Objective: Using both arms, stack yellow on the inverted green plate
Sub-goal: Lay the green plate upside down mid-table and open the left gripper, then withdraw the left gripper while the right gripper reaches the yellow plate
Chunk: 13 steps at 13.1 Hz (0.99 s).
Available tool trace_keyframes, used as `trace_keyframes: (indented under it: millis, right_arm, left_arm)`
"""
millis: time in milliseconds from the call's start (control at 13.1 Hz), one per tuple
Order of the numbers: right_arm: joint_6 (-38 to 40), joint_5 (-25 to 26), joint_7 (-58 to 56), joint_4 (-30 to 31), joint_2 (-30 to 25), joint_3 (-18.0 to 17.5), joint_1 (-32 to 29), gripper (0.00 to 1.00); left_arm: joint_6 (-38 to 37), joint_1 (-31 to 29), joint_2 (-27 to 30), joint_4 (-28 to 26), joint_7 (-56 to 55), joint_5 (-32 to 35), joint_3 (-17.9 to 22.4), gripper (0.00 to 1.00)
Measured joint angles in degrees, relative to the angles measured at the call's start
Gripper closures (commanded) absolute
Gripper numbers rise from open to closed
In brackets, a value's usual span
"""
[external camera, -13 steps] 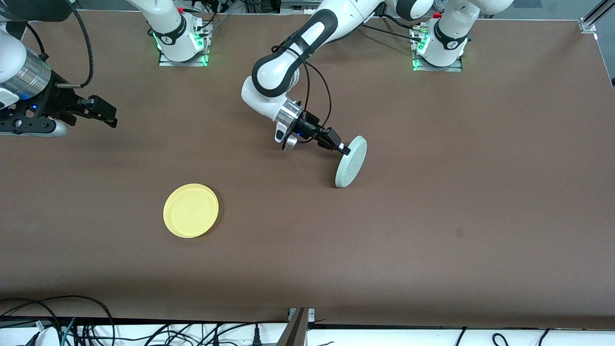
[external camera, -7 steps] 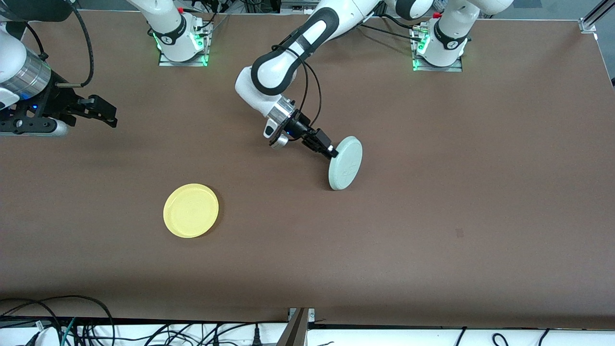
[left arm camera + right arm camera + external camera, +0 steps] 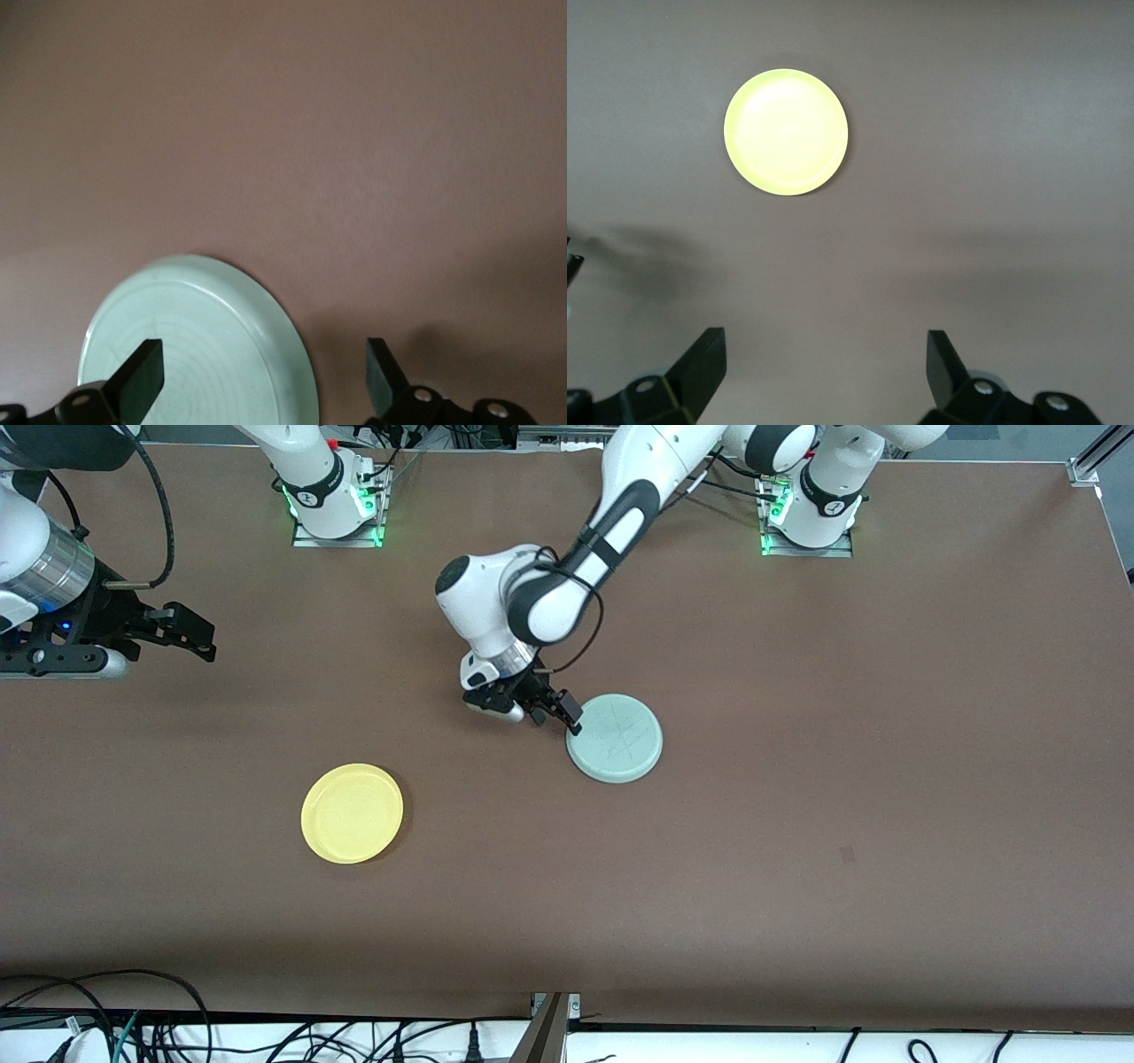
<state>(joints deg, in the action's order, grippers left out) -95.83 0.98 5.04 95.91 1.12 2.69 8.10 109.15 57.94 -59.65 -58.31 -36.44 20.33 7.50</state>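
green plate (image 3: 615, 739) inverted, flat; yellow (image 3: 353, 812) apart.

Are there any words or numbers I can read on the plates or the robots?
No readable text anywhere.
Green plate: only faint scratch lines on its upturned underside, not letters.
Yellow plate: plain, nothing written.
Arm bases: each has a dark curved band; any marking there is too small to read.
Left gripper, open at the green plate's rim, and right gripper, open, waiting over the table: no labels visible.
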Motion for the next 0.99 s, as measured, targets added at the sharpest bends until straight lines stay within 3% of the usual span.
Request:
trace_keyframes:
  millis: [228, 457, 838, 990]
  right_arm:
    - [-2.9, 0.0, -3.8, 2.1, 0.8, 0.2, 0.0, 0.00]
    - [-6.0, 0.0, -8.2, 2.7, 4.0, 0.7, -0.2, 0.00]
    - [-15.4, 0.0, -14.7, 3.1, 12.9, 1.6, -0.5, 0.00]
    - [-20.5, 0.0, -15.9, 3.2, 17.7, 1.6, -0.6, 0.00]
  left_arm:
    - [-0.3, -5.6, 4.5, 1.5, 1.2, -4.4, 0.1, 0.00]
    - [-8.4, -12.0, 10.6, 1.6, 3.8, -7.4, 0.5, 0.00]
    - [-16.2, -29.3, 19.7, 1.1, 10.3, -14.5, 0.5, 0.00]
    - [-18.9, -34.9, 22.6, 0.9, 17.8, -17.9, 0.5, 0.00]
